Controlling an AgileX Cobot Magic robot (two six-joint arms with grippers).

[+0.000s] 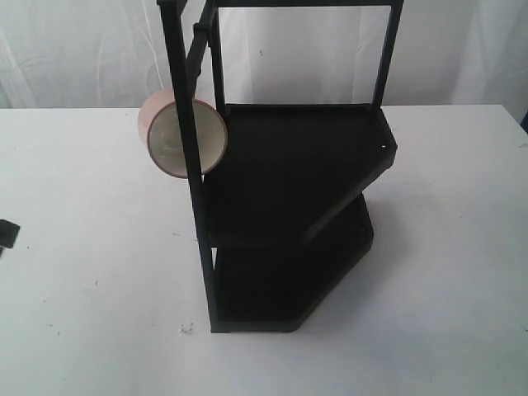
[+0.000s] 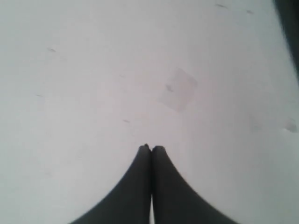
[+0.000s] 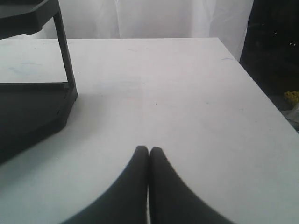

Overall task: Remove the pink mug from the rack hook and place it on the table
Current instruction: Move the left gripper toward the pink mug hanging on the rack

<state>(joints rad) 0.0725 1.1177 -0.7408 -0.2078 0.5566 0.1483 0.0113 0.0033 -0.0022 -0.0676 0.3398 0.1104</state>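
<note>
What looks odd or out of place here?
Nothing looks broken or spilled. The mug hangs sideways on a post of the rack, mouth toward the camera, not standing upright. A few small grey marks are on the table near the rack's foot.

Pink mug [image 1: 167,136]: small dusty-pink cylinder, cream-white inside. It is tipped on its side with the mouth toward the exterior camera, hanging high against the rack's black upright post [image 1: 200,223], which crosses its mouth.
Rack hook: hidden, cannot be made out.
Desk [image 1: 82,264]: flat, white, faintly specked, below the mug and clear of it.
</note>
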